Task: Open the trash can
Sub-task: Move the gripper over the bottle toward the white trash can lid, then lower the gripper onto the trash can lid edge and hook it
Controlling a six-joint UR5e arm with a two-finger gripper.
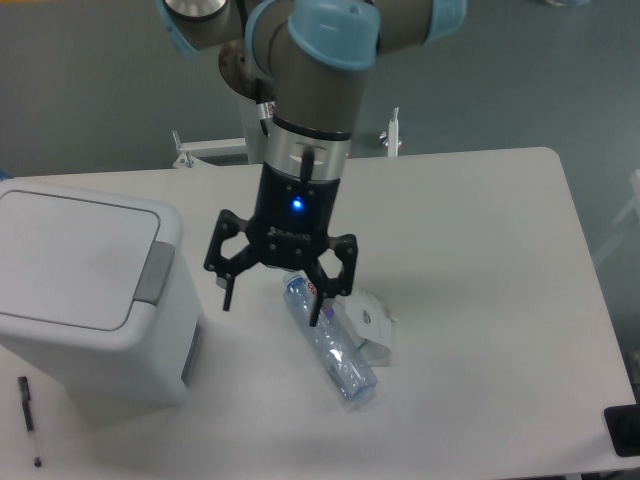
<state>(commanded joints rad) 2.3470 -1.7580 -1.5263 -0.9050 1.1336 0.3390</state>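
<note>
The trash can (85,290) is a big white box at the left of the table, its flat lid down. A grey push tab (154,272) sits on its right rim. My gripper (273,304) hangs open above the table, a short way right of the tab, fingers pointing down with nothing between them. It touches neither the trash can nor the bottle.
A clear plastic bottle (330,345) lies on the table just right of the gripper, beside a small white object (368,325). A black pen (29,420) lies at the front left. A dark object (622,430) sits at the front right corner.
</note>
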